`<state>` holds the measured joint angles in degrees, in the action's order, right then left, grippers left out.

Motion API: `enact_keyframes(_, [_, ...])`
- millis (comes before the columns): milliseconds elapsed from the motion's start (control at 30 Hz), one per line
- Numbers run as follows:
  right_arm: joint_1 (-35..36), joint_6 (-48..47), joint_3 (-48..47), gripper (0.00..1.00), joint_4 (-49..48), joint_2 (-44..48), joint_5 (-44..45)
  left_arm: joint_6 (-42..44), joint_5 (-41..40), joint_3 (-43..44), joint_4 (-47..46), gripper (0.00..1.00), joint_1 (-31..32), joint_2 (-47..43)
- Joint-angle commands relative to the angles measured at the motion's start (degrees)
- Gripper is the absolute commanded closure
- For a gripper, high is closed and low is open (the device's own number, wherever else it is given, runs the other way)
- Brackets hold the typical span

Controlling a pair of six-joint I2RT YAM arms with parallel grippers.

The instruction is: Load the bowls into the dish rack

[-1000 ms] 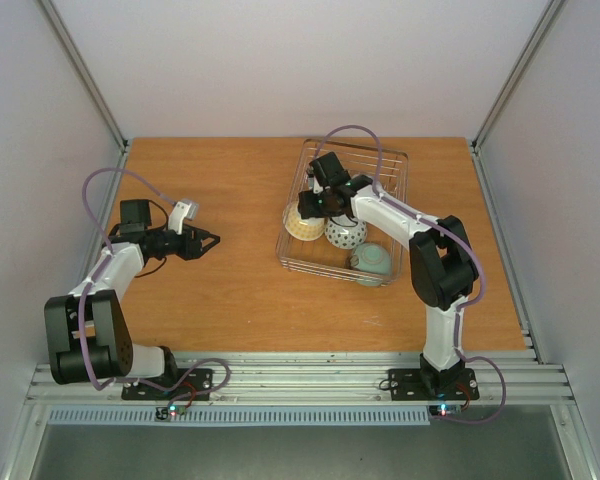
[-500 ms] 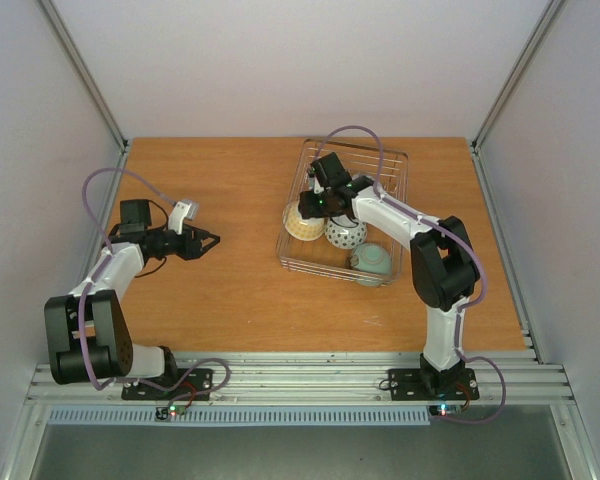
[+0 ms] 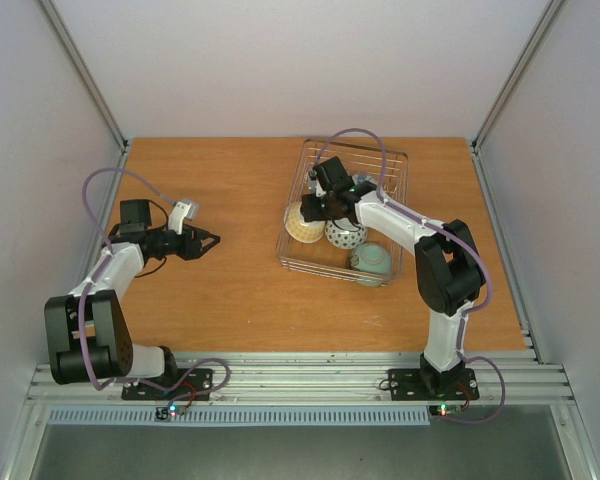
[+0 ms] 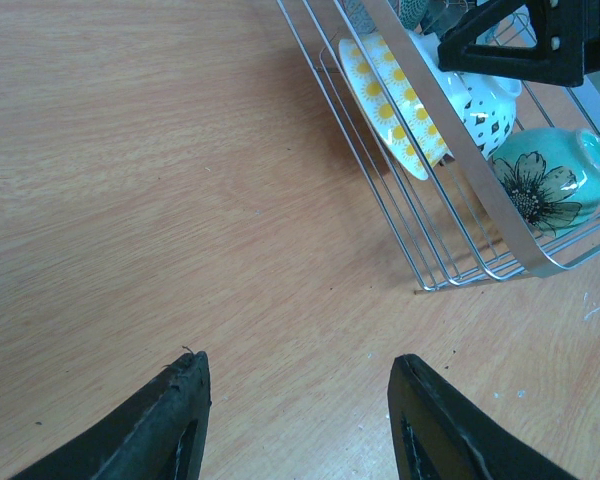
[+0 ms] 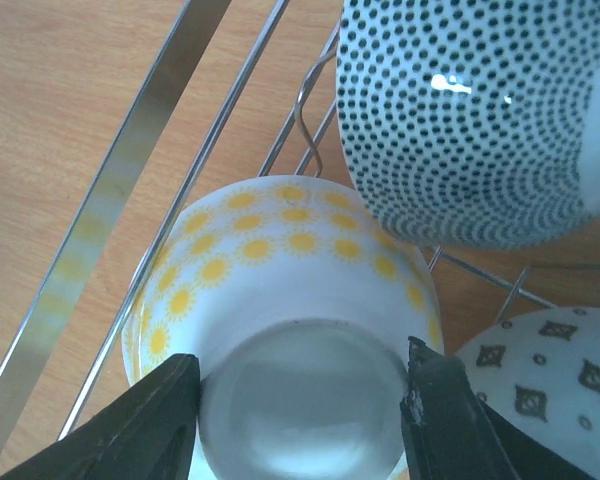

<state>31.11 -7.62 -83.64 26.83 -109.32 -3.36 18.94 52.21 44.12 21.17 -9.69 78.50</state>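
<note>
On the left, the left gripper (image 3: 212, 239) hung low over bare wood, well apart from the dish rack (image 3: 392, 160), its jaws spread and holding nothing.

Further right, the rack stood on the right half of the board. The yellow-flowered bowl (image 5: 290, 290) lay tipped on its side against the rack's left wall, foot toward the right wrist camera. The right gripper (image 5: 300, 400) straddled that foot, one finger on each side and both right at the glaze. Whether they were pinching it or only flanking it could not be told.

The step looked like seating this bowl. Doing it well would mean keeping the fingers square on the foot ring (a small, slick, round hold) and easing the bowl onto the wires rather than dropping it. There was little slack. The dotted bowl (image 5: 470, 110) sat just beside it on the far side, and the diamond-patterned bowl (image 5: 555, 390) was close on the right. Any sideways swing would likely knock china on china. The teal bowl (image 3: 372, 260) lay at the rack's near right corner, out of the way.

The table (image 3: 230, 300) was smooth orange-brown wood with fine grain, and a bowl could slide on it. Pale plain walls (image 3: 40, 150) closed the left, back and right sides, and a slotted aluminium rail (image 3: 310, 378) carried both arm bases along the near edge.
</note>
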Motion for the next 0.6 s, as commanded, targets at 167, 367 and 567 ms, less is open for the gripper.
enact_keyframes(167, [0.25, -0.29, 4.61, 0.82, 5.63, 5.45, 1.52, 1.10, 0.46, 0.35, -0.53, 0.50, -0.41, 1.16])
enact_keyframes(367, [0.43, -0.73, 5.06, 0.82, 6.68, 7.01, 1.45, 1.16, 0.52, 0.35, -0.61, 0.51, -0.41, 1.19])
enact_keyframes(567, [0.91, -0.93, 5.99, 0.82, 7.48, 6.41, 1.00, 1.27, 0.44, 0.27, -0.51, 0.51, -0.41, 0.98])
